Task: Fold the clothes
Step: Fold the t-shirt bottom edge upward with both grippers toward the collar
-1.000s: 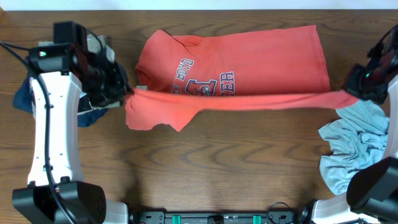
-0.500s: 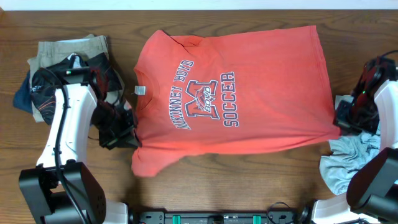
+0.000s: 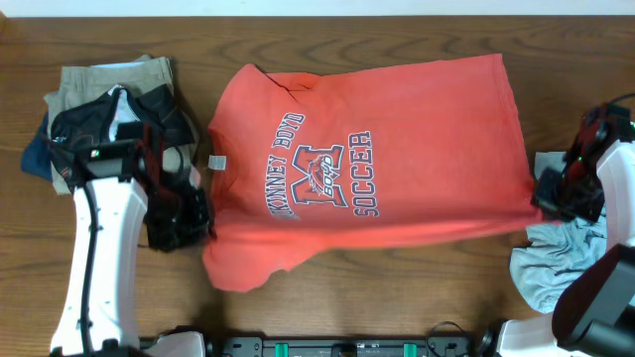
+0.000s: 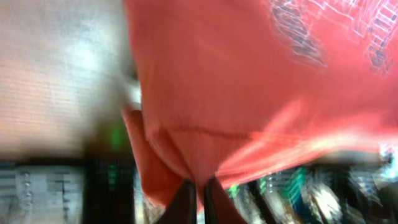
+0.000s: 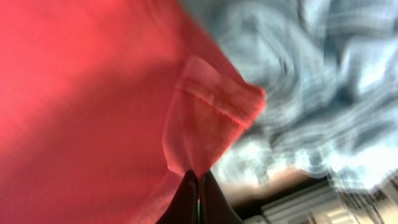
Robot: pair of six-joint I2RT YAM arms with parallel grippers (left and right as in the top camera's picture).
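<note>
The clothes, a coral-red T-shirt [image 3: 417,109] with white and dark-blue lettering, lies spread across the table's middle with its print facing up. My left gripper [image 3: 203,220] is shut on the shirt's near left edge by the sleeve. In the left wrist view the red fabric [image 4: 249,81] bunches between the closed fingers of the left gripper [image 4: 200,193]. My right gripper [image 3: 541,198] is shut on the shirt's near right hem corner. The right wrist view shows that stitched corner [image 5: 211,118] pinched in the right gripper [image 5: 198,186]. The near edge is drawn taut between both grippers.
A pile of folded tan, dark and blue garments [image 3: 109,89] sits at the back left, beside the left arm. A crumpled light-blue garment [image 3: 561,258] lies at the front right, under the right gripper, and fills the right part of the right wrist view as pale cloth [image 5: 323,81].
Both grippers have drawn the shirt's held edge toward the table's front. The shirt, earlier doubled over with the print half hidden, now lies opened out with the whole print showing.
</note>
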